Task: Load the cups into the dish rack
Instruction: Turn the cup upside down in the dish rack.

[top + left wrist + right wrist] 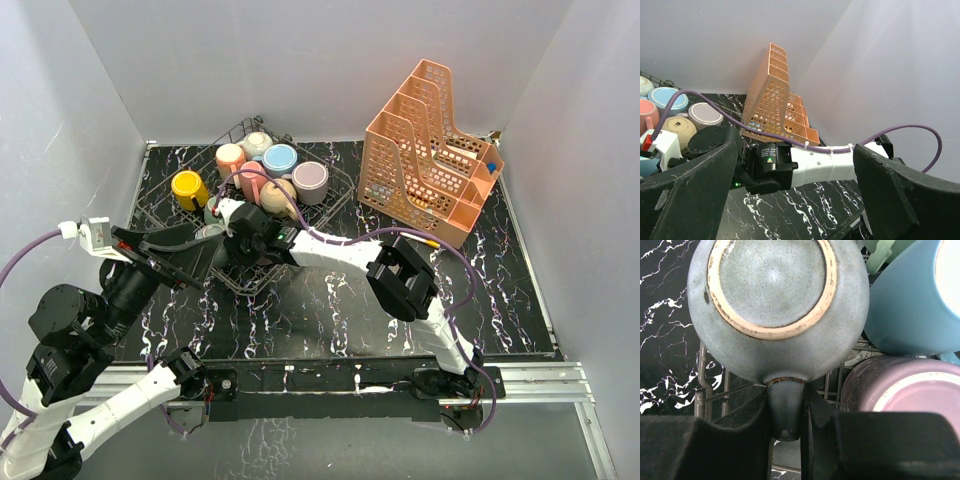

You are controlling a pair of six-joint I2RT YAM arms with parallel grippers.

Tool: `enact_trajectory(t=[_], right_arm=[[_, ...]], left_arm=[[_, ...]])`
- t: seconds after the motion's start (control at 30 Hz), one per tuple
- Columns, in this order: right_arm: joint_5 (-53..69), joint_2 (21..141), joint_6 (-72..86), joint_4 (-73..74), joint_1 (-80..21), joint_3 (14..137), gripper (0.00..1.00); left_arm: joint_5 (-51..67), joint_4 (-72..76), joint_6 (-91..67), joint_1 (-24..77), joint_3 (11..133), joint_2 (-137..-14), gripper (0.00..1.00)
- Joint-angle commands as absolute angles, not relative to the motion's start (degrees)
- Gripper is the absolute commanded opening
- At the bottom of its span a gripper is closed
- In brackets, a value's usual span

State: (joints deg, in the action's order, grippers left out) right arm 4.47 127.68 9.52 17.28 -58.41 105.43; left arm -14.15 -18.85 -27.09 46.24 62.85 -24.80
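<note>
Right fingers (pixel 715 450): you have them drawn narrow on the handle of the grey-green cup (pixel 775 300), one dark pad on each side of it, low in the right wrist view.
Grey-green cup: turned bottom up, with its unglazed foot ring facing the wrist camera. It sits over the rack's wire at the lower-left edge of the dish rack (pixel 335 200). You cannot tell whether it rests on the wire.
Left fingers (pixel 685 195): spread wide with nothing between them. In the overhead view they overlap the left part of the rack, high above the cups.
Dish rack: a dark wire basket, set cornerwise in the upper left of the counter (pixel 330 310).
Cups in the rack, overhead view: the yellow cup (pixel 188 188) stands upside down at the left. The pink cup (pixel 230 158), cream cup (pixel 258 143) and blue cup (pixel 280 158) run along the top. The lilac cup (pixel 310 178) is at the right and the tan cup (pixel 278 195) is in the middle, just beside the right wrist.
Neighbours of the held cup, right wrist view: the blue cup is at upper right and the lilac cup at lower right. Both are close beside the grey-green cup.
Orange organizer (pixel 430 150): a perforated tiered stand in the upper right of the counter, well apart from the rack.
Right arm (pixel 400 280): it reaches from lower right across the counter to the rack, with a purple cable looped above it.
</note>
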Motion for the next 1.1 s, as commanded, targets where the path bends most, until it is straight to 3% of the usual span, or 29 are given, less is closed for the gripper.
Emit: enact_trajectory(t=[0.0, 0.57, 0.63, 0.7, 0.87, 1.07], right_arm=[[4.12, 126.7, 10.65, 6.55, -58.75, 106.39, 0.08], [2.56, 129.08, 11.84, 6.49, -59.24, 105.17, 0.09], [2.93, 129.2, 11.3, 6.5, -59.28, 104.96, 0.14], [3.41, 129.2, 10.8, 6.58, -59.33, 104.61, 0.27], [6.43, 128.26, 9.4, 6.81, -59.28, 104.24, 0.46], [14.52, 124.99, 6.61, 8.73, -59.33, 106.65, 0.59]], left_arm=[[-13.74, -17.4, -27.41, 46.23, 62.71, -24.08, 0.97], [-13.39, -17.58, -27.85, 46.21, 62.84, -24.35, 0.97], [-13.38, -17.53, -27.86, 46.23, 62.84, -24.29, 0.97], [-13.45, -17.5, -27.86, 46.23, 62.76, -24.33, 0.97], [-13.2, -17.42, -28.03, 46.23, 62.75, -24.43, 0.97], [-12.29, -16.61, -28.62, 46.18, 62.75, -24.74, 0.97]])
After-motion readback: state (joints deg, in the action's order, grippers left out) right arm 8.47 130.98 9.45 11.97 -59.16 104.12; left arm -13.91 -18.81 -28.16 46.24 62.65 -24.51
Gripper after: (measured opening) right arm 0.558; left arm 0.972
